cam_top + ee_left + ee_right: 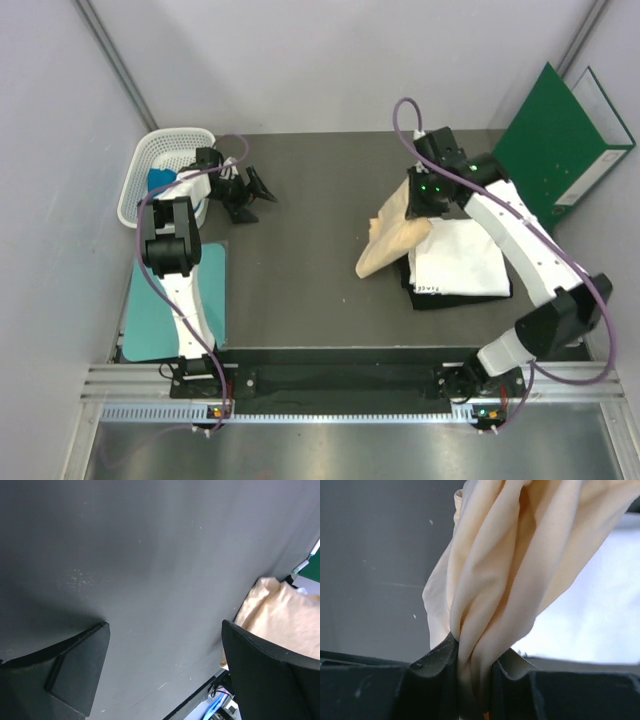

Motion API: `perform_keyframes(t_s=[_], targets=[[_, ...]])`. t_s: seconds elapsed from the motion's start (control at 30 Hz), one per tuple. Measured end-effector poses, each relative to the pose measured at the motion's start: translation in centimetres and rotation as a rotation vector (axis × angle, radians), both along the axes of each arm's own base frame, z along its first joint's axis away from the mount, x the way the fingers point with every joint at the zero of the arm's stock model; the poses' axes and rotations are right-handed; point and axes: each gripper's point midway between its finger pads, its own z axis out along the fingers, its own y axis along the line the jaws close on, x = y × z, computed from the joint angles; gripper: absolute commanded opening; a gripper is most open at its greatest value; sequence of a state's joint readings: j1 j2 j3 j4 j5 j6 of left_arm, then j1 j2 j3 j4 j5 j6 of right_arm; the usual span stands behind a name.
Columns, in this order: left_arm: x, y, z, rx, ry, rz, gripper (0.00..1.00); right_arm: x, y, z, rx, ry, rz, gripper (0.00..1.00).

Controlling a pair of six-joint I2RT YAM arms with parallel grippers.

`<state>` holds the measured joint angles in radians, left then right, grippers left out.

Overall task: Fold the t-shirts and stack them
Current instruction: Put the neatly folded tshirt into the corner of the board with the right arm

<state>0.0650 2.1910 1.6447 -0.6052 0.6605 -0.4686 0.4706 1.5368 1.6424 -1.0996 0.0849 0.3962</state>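
1. Your right fingers [437, 660] pinch the pale peach-yellow cloth t-shirt [393, 245], bunched and trailing from them toward the left, at the left edge of the folded white cloth t-shirt [458, 262].
2. Your left fingers [85, 650] are spread and well apart from it; the right ones are nearer.

The left arm [188, 298] and right arm [522, 240] share white tube links and bulky black joints; a purple cable [396, 122] loops along each; two green lights [431, 187] glow on the right wrist; the left gripper [165, 625] and right gripper [477, 650] have matte black, wedge-shaped fingers, faintly scuffed and dusty.
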Motion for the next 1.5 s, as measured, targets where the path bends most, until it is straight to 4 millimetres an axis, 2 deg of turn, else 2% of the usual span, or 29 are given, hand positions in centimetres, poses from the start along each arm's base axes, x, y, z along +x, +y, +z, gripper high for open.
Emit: perform_keyframes(t_s=[0.1,0.23,0.37,0.43,0.6,0.67,0.8,0.97,1.03,1.13,1.27,1.3,1.33,1.4,1.43,1.5], targets=[[0.0,-0.1,0.1,-0.010,0.000,0.000,0.99,-2.9,-3.0,0.3,-0.042,0.006,-0.061,0.11],[0.0,-0.2,0.0,-0.014,0.000,-0.002,0.99,-5.7,-7.4,-0.4,-0.095,0.022,-0.182,0.11],[0.1,-0.4,0.0,-0.028,0.002,-0.009,0.99,-7.5,-11.2,-2.7,-0.146,0.064,-0.316,0.10],[0.1,-0.6,0.1,-0.035,0.002,-0.011,0.99,-8.3,-12.9,-4.8,-0.183,0.109,-0.375,0.08],[0.1,-1.1,0.1,-0.048,0.002,-0.024,0.99,-8.7,-15.7,-8.5,-0.235,0.193,-0.483,0.04],[0.0,-1.3,0.1,-0.053,0.004,-0.030,0.99,-8.5,-16.8,-9.4,-0.248,0.215,-0.521,0.04],[-0.1,-1.7,0.1,-0.059,0.005,-0.039,0.99,-7.9,-17.9,-8.9,-0.252,0.202,-0.559,0.04],[-0.2,-1.9,0.1,-0.060,0.006,-0.044,0.99,-5.9,-18.9,-5.2,-0.258,0.094,-0.582,0.04],[-0.2,-2.0,0.1,-0.064,0.007,-0.046,0.99,-5.7,-19.7,-4.4,-0.273,0.066,-0.602,0.03],[-0.2,-2.1,0.1,-0.071,0.008,-0.049,0.99,-6.2,-20.9,-4.9,-0.299,0.080,-0.630,0.04],[-0.2,-2.2,0.1,-0.084,0.010,-0.054,0.99,-7.7,-21.9,-7.7,-0.325,0.163,-0.653,0.06],[-0.2,-2.3,0.1,-0.086,0.011,-0.054,0.99,-7.9,-21.9,-8.5,-0.332,0.184,-0.652,0.09],[-0.2,-2.3,0.1,-0.088,0.012,-0.055,0.99,-8.1,-21.9,-9.1,-0.337,0.202,-0.650,0.24],[-0.1,-2.3,0.1,-0.092,0.013,-0.056,0.99,-8.1,-22.0,-10.4,-0.348,0.236,-0.647,0.50],[-0.1,-2.4,0.1,-0.095,0.013,-0.057,0.99,-8.1,-22.1,-10.9,-0.357,0.249,-0.646,0.77],[-0.1,-2.5,0.1,-0.100,0.013,-0.059,0.99,-7.9,-22.6,-11.3,-0.390,0.260,-0.662,0.95]])
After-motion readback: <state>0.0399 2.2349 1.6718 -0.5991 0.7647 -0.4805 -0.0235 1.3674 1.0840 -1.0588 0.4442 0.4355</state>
